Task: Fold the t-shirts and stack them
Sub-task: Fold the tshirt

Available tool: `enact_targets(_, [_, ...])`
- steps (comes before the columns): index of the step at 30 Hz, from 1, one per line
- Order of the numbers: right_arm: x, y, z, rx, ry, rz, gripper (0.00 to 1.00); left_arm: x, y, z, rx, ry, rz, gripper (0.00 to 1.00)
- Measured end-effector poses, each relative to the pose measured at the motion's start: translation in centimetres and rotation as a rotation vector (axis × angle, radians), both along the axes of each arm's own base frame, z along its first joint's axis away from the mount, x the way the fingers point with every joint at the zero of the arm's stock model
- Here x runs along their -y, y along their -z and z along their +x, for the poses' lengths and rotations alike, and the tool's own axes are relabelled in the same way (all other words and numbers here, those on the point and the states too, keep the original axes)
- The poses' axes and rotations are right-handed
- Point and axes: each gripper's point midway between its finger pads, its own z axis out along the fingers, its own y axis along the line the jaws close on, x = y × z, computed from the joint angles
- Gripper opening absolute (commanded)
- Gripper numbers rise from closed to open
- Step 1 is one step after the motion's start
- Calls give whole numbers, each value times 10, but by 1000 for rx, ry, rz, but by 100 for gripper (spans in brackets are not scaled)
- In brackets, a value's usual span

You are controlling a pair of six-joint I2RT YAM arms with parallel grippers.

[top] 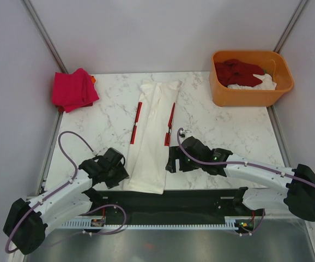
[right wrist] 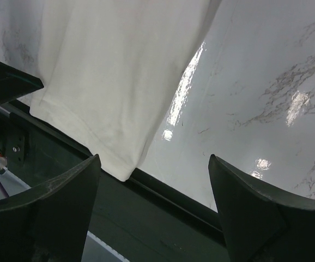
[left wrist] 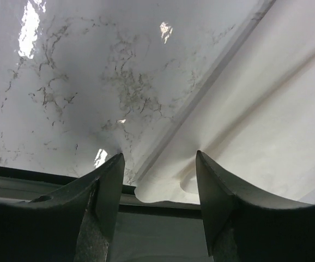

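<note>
Shows a white marbled surface with a large white t-shirt down its middle, folded into a long narrow band from the far side to the near edge, the near hem just at the dark strip in front of the arm bases. Shows red printed marks as two thin stripes, one along each long edge of the band, about halfway up. Places a bright pink-red t-shirt, folded into a bundle, at the far left corner of the surface, well apart from the white band. Finds an orange tub at the far right corner, holding a crumpled dark red t-shirt on top of a second white t-shirt. Puts the left end effector low at the near left corner of the large white t-shirt, jaws apart; from the left wrist, shows both fingers straddling that hem corner, with nothing clamped. Puts the right end effector just beside the band's right edge, near the lower end of the right stripe, jaws spread wide; from the right wrist, shows the near right hem corner close to the left of the two fingers, with bare glossy marble filling most of the gap and no cloth gripped.
</note>
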Motion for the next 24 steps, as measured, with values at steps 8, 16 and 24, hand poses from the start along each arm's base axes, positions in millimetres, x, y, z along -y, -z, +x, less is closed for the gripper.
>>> enact_targets(8, [13,10,4,-12,13,-39,89,0,0,-1,5,9,27,52])
enact_targets(16, [18,10,7,-15,24,-41,89,9,1,-7,4,66,24,50])
enact_targets(24, [24,10,7,-14,32,-41,89,17,2,-13,-3,91,18,2])
